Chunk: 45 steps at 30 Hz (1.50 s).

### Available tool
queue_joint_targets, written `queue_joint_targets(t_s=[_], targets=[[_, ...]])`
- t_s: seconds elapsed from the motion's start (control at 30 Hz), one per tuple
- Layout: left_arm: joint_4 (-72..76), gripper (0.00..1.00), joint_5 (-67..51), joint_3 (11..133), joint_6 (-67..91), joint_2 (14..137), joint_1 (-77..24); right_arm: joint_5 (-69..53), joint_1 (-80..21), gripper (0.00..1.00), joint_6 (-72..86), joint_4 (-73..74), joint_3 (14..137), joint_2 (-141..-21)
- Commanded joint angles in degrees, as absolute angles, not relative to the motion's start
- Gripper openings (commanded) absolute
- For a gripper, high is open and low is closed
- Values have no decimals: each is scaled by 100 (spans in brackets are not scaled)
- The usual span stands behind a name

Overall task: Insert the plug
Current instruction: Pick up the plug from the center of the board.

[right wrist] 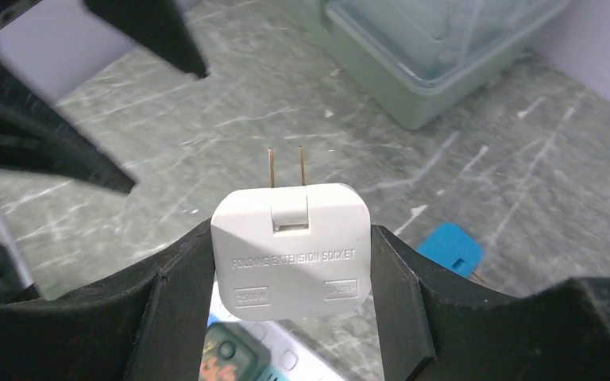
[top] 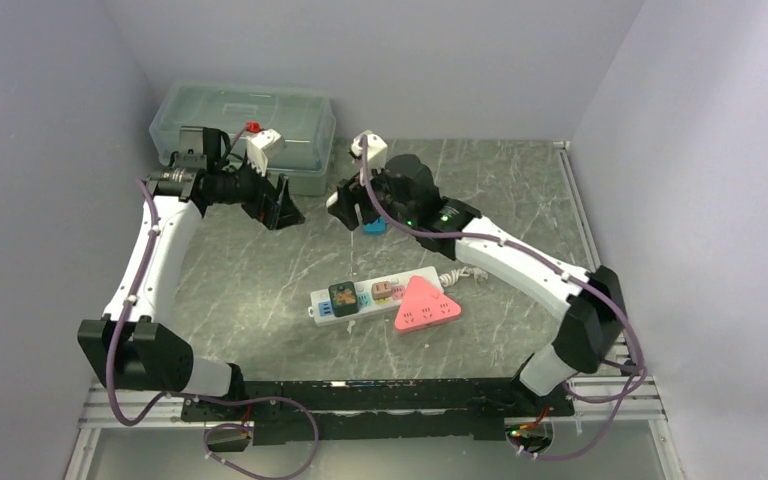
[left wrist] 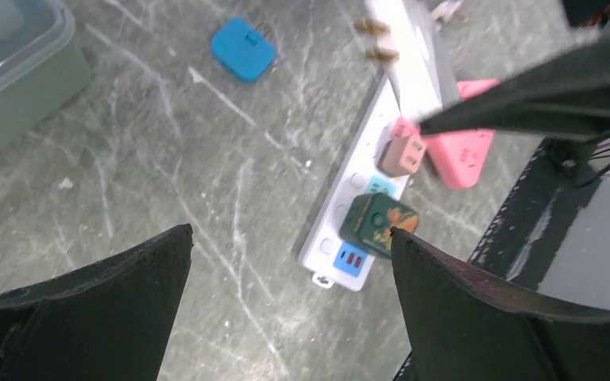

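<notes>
We've got the right gripper [right wrist: 290, 234] clamped on the white plug [right wrist: 290, 266] mid-frame; left gripper [left wrist: 286, 238] gapes wide, seemingly empty.

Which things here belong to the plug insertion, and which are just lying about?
In the job:
- white folding extension socket, prongs out, clamped in the right gripper
- power strip on the table

Lying about:
- blue plug on the table
- lidded plastic box
- pink triangular socket at the strip's end
- green adapter and pink-brown adapter, on the strip
</notes>
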<state>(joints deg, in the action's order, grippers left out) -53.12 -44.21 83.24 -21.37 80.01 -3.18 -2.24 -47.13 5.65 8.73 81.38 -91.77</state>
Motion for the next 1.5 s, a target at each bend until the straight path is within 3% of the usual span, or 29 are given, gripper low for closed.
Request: queue_joint_targets(t_s=[0.0,0.3,0.5,1.0,1.1,1.23,1.3,1.4,1.47], targets=[[-5049,100,-5326,8588,-1405,7737,-303,-1223,-4746,37,494,-99,7363,-8659],[-4760,100,-6011,8228,-641,7295,-303,-1295,-5042,38,-509,-794,6368,-7780],[-4379,100,-6407,7824,231,7214,-307,-1165,-5305,38,-878,-828,6700,-7892],[-4577,99,-6677,7608,317,7146,-381,-795,-5896,37,-1486,-651,7492,-8331],[-4650,84,-6800,7594,203,7163,-395,-737,-5939,37,-1532,-626,7584,-8404],[-4846,39,-6995,7635,71,7264,-404,-612,-5959,36,-1578,-594,7655,-8474],[-4962,24,-6996,7689,-194,7323,-412,-601,-5967,36,-1575,-602,7663,-8484],[-5008,15,-7023,7725,-281,7371,-413,-599,-5977,39,-1512,-592,7702,-8523],[-4951,13,-7010,7749,-265,7359,-413,-687,-5977,55,-1422,-532,7716,-8500]])
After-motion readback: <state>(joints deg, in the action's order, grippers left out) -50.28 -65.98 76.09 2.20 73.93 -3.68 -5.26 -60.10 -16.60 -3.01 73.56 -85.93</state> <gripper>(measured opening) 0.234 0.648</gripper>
